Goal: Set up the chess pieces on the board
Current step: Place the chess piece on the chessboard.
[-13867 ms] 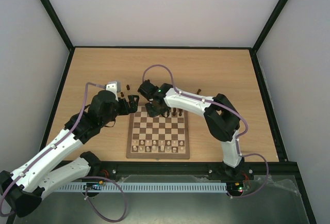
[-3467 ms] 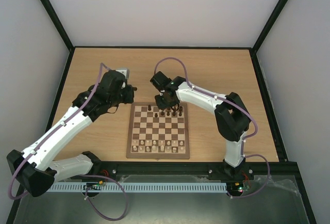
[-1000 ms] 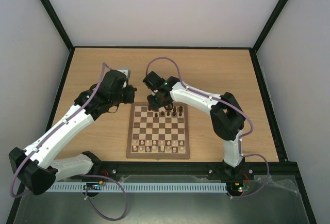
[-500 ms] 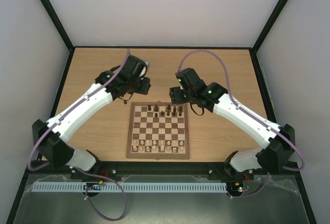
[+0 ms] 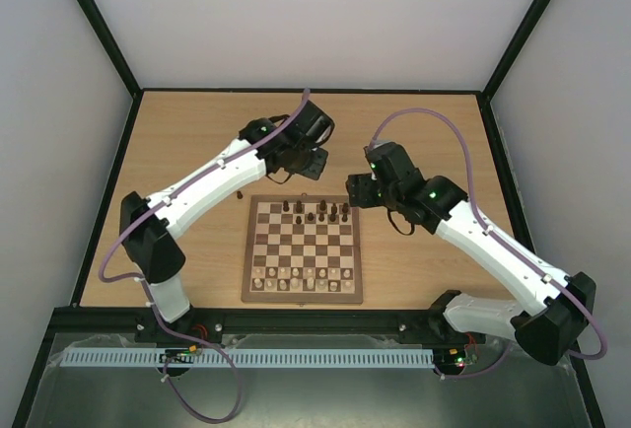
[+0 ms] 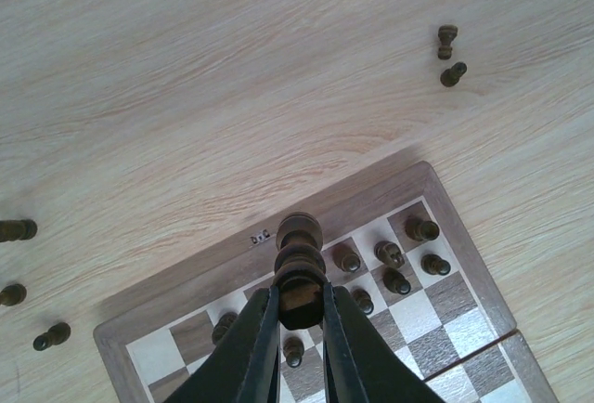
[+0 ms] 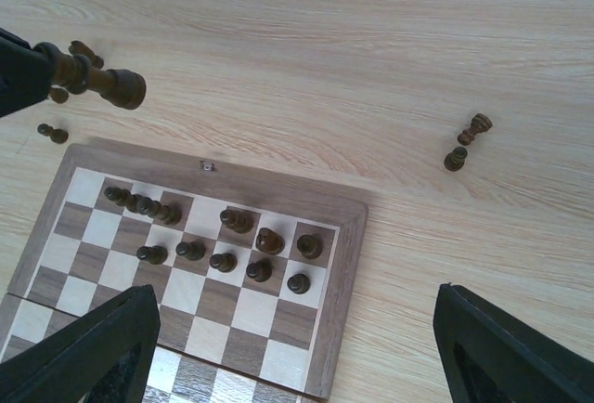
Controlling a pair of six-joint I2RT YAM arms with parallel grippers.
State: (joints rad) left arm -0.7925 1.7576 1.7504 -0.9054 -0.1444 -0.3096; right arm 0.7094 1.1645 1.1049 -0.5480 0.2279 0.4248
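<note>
Two arms at the board's far side, one dark piece in hand

Left pincer (image 6: 299,303): pressed together on the head of a tall dark turned piece (image 6: 299,253). The piece juts out past the fingertips and is clear of the desk (image 5: 177,142). In the left wrist view it lines up with the far frame of the board (image 6: 385,185), beside the small metal latch (image 6: 261,234) at the middle of that frame. (From above, the pincer reads as just beyond the frame, toward the desk's far edge; its height leaves the exact spot uncertain.)

Right pincer (image 5: 357,189): spread wide, with nothing between its fingers (image 7: 93,347). It hangs over the board's far-right corner.

Board: lies about midway along the desk's near edge, square to it.

Dark pieces on the board (image 7: 223,261): roughly a dozen, all on the two rows nearest the desk's far edge. Two stand side by side left of the middle of the back row, and some squares there are bare.

Pale pieces (image 5: 301,278): on the two rows nearest the desk's near edge.

Loose dark pieces: a close pair (image 7: 474,128) lies on bare desk off the board's far-right corner. Three more (image 6: 51,336) are off the far-left corner, toward the desk's left edge, and are spaced apart from one another.
</note>
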